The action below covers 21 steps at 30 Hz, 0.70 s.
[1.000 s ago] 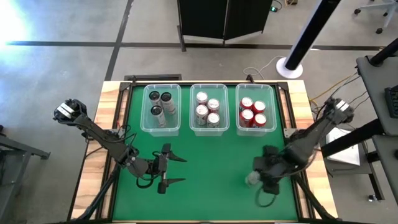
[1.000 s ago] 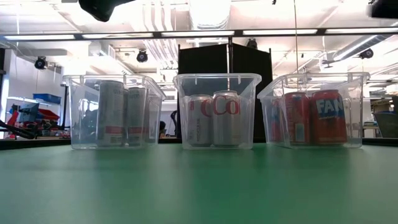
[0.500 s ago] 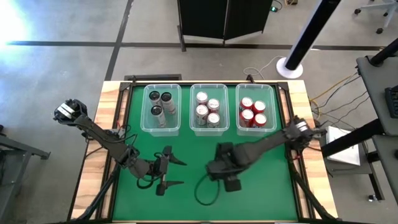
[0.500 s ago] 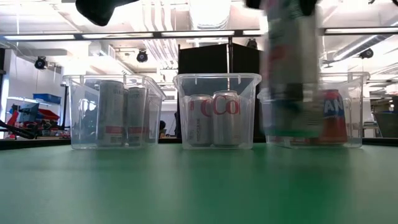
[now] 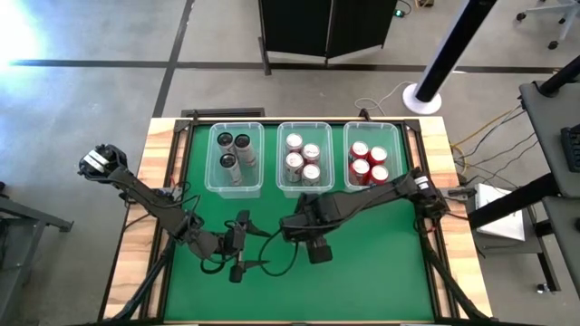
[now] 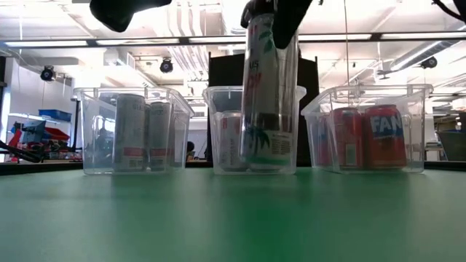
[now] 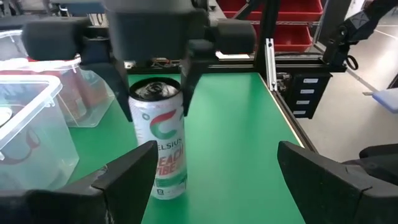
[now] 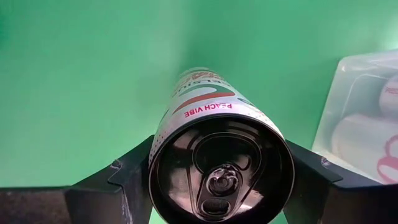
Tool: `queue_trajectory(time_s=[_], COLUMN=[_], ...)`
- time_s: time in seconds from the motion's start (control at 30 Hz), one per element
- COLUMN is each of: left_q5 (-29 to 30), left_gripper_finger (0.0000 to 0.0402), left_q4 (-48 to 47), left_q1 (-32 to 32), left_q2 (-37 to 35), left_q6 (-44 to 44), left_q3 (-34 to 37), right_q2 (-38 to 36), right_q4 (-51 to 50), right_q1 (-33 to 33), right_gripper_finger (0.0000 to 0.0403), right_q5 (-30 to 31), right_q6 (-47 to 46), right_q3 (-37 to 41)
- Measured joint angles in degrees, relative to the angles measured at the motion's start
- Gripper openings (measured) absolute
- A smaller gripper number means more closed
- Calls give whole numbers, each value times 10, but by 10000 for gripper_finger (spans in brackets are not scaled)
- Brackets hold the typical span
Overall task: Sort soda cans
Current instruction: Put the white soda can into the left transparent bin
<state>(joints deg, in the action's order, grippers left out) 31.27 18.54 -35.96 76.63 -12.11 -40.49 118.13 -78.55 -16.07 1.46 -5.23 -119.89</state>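
right pincer (image 7: pixel 152 53) clamps tall white can (image 7: pixel 158 146) upright mid-worktop | left pincer (image 5: pixel 243 244) open, empty | carry level, release over matching bin

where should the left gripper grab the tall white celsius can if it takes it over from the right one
Around the bare lower body of the tall white Celsius can, coming in level from the side. It stands upright, and the right gripper already clamps its top rim from above, so only the sidewall below is free. The left gripper is open beside it.
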Motion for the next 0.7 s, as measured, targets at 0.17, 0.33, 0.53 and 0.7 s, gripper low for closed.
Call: queue_trajectory(time_s=[0.17,0.33,0.53,0.7], left_q5=[0,-7,-7,-8], left_gripper_finger=[315,315,315,315], left_q4=[2,4,8,8], left_q1=[1,1,1,1], left_q2=[1,1,0,0], left_q6=[-16,-35,-36,-36], left_q3=[0,0,0,0], right_q2=[2,2,2,2], right_q4=[13,41,65,67], right_q1=[1,2,1,1], right_gripper_finger=[248,252,259,266], right_q5=[0,-4,-21,-27], right_q6=[8,18,29,23], right_q3=[10,20,23,24])
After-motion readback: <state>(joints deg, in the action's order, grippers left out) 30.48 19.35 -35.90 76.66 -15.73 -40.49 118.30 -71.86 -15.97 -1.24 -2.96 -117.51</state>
